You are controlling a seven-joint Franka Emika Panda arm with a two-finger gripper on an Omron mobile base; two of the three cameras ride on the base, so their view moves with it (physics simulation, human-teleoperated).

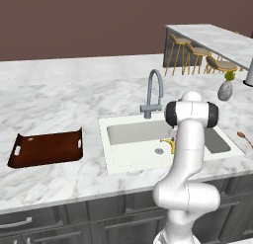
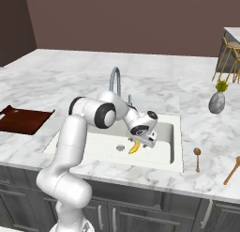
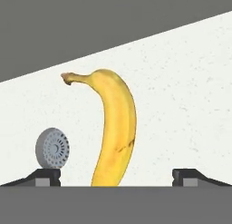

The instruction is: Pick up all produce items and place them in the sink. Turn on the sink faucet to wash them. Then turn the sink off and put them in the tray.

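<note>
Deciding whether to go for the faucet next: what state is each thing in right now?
banana: lying on the sink floor beside the drain, between the fingers, not gripped
gripper: open, low in the sink
sink: no water visible
faucet: no stream visible
tray: empty, on the counter
</note>
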